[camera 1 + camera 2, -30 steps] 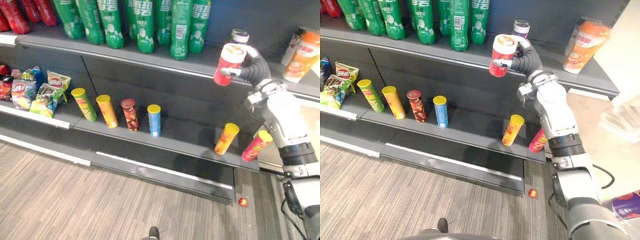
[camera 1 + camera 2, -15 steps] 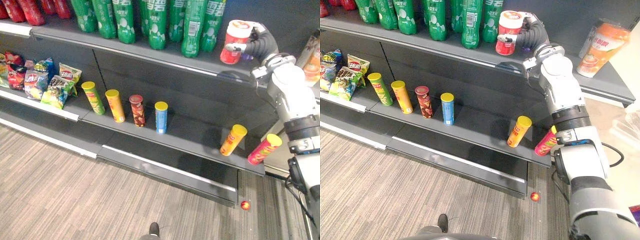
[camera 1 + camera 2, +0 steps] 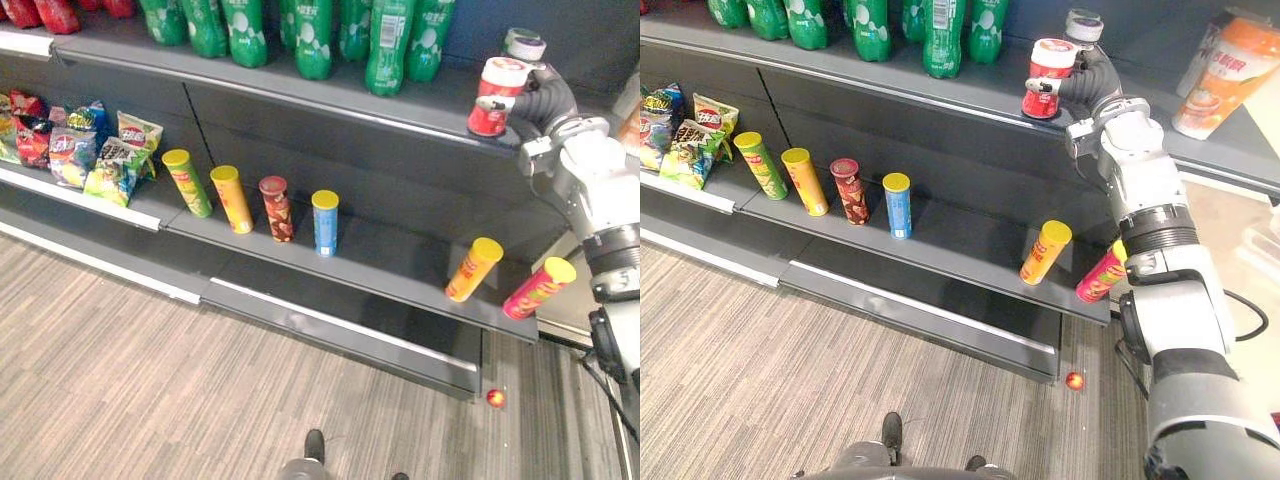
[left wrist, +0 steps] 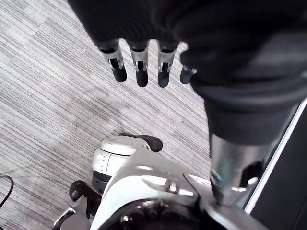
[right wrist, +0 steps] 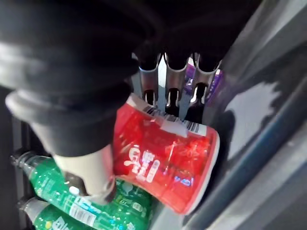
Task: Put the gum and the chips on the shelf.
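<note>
I have the right robot hand clamped on the red gum tub. The fingers are curled round its back and the thumb is across its front, because a side grip leaves the base free to meet the board. The tub is upright at the front lip of the upper shelf, near its right end. That puts it well right of the green bottles and just in front of a purple-capped tub. I judge that gap was chosen so nothing gets knocked. I cannot tell whether the base touches the shelf yet (the right wrist view shows it close to the grey surface, no more), so I would not release until it sits flat.

The chip cans stand in a row on the lower shelf. Two more cans stand at its right end, a yellow-lidded one and a pink one. I take the chips half of the task as probably done.

The left robot hand hangs over the floor with its fingers straight and apart, holding nothing.
</note>
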